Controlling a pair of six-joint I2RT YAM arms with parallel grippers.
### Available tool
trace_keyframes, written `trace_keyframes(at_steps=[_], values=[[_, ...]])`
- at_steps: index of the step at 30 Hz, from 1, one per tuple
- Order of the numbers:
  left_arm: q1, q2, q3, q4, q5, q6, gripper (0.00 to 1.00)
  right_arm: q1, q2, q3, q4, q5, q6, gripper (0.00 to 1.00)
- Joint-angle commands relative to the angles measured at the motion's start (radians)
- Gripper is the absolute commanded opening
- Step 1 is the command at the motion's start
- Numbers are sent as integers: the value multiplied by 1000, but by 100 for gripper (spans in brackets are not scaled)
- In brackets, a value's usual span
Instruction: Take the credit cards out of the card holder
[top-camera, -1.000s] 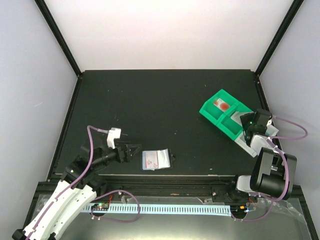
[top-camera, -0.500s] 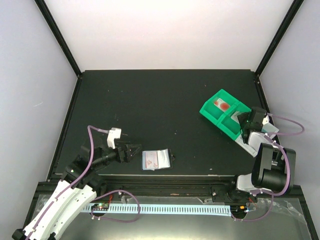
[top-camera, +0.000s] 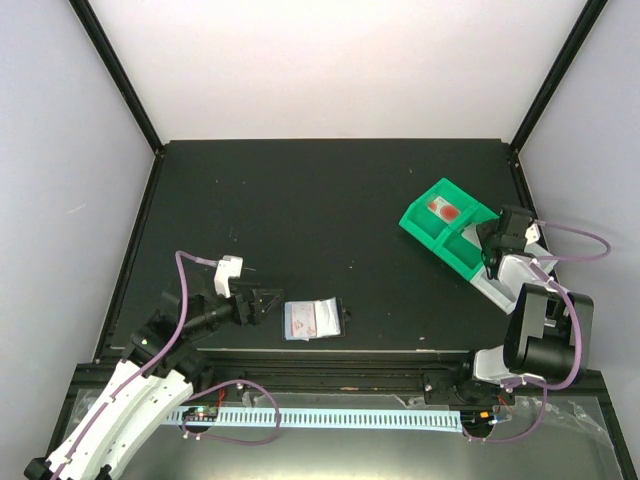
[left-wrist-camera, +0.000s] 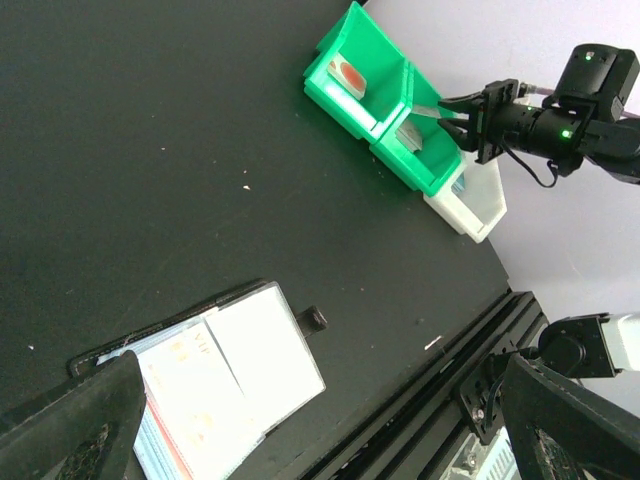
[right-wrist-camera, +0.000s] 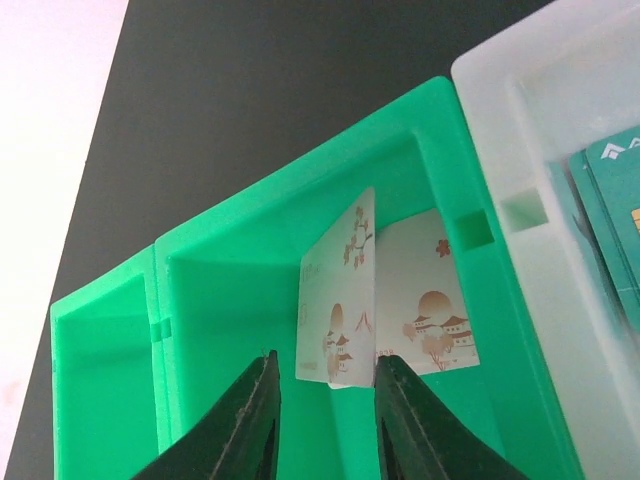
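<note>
Credit card (right-wrist-camera: 338, 290) on edge in green tray (right-wrist-camera: 230, 270), long axis pointing away from parted right claw (right-wrist-camera: 327, 365).

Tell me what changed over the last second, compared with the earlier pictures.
The right gripper edged a little farther from its base over the green-and-clear plastic compartment tray, and its jaws parted, letting go of the pale illustrated plastic card. That card now stands on edge in the middle green compartment, by a second similar card lying there. The opened black bifold card holder and the open left gripper stayed put.
</note>
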Motion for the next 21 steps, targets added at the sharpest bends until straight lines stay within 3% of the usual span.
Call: trace_keyframes(at_steps=[1, 12, 21], values=[[-3, -4, 33, -7, -7, 14, 99, 6, -4, 36, -74, 44, 3, 28], [-4, 1, 33, -26, -12, -1, 99, 6, 21, 106, -186, 49, -39, 38], [-3, 59, 42, -53, -9, -18, 99, 5, -37, 247, -353, -30, -208, 40]])
